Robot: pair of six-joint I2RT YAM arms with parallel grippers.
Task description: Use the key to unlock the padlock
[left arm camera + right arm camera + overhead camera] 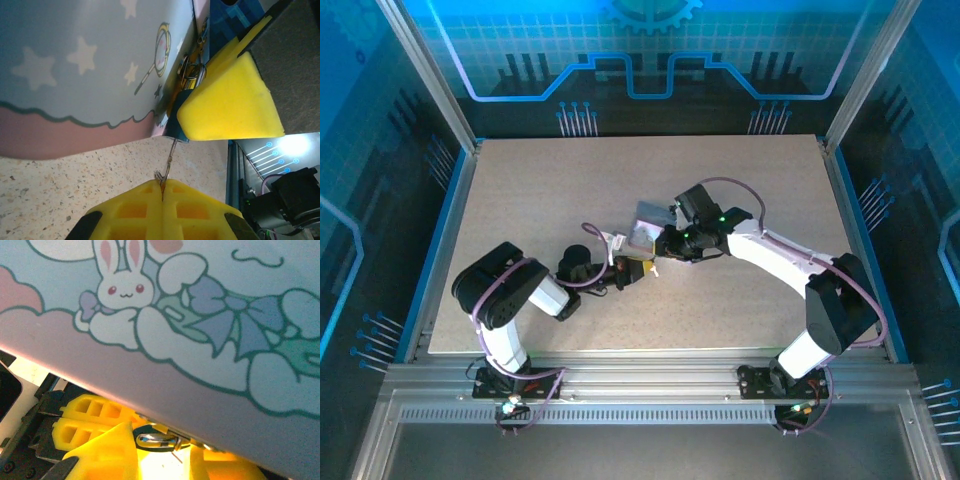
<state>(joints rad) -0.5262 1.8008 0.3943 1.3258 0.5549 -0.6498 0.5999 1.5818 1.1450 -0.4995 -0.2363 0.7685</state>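
Nearly upright in the left wrist view, the key (169, 156) leans slightly right, its tip meeting the underside of the padlock (176, 129). The left gripper (162, 186) is clenched on its lower end. The right gripper (661, 247) grasps the padlock, which hangs at the edge of the closed tin (85, 65); the tin's contents are hidden.

The key (170, 157) has its head hidden in the left gripper (162, 186); the padlock (191, 75) seems mostly covered

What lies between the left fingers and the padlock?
Left wrist view: the key, pinched in the left fingers, bridges up to the padlock.
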